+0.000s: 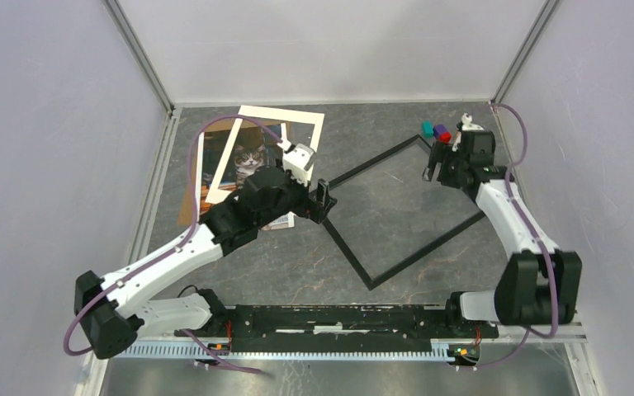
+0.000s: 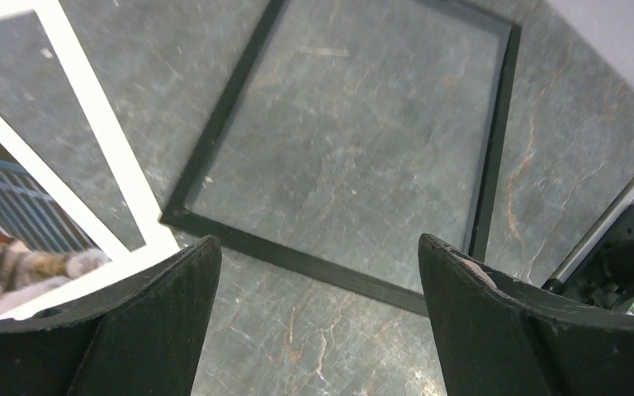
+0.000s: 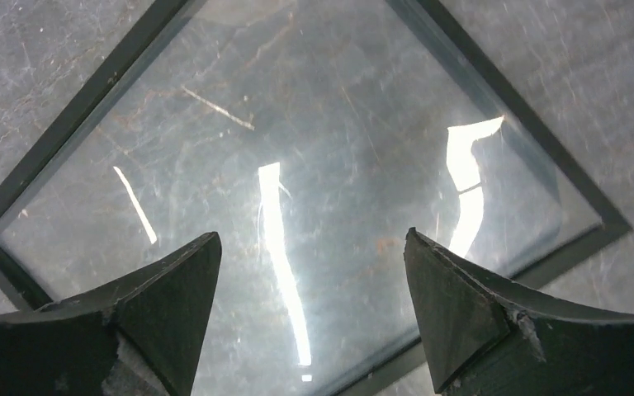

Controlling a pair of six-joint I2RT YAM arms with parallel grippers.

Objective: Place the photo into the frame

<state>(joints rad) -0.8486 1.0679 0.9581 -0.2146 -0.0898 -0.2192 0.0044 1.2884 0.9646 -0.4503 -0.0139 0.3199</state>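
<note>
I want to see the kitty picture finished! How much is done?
Barely started. Done: the frame lies flat with a clear sheet in it. In hand: nothing; the left gripper and right gripper hang open and empty by the frame. Still to do: the photo lies to the left under a white mat, and must go into the frame.

No writing, label, brand, number or sign was legible on the photo (image 1: 250,158), the frame (image 1: 428,251) or the worktop (image 1: 297,264).
</note>
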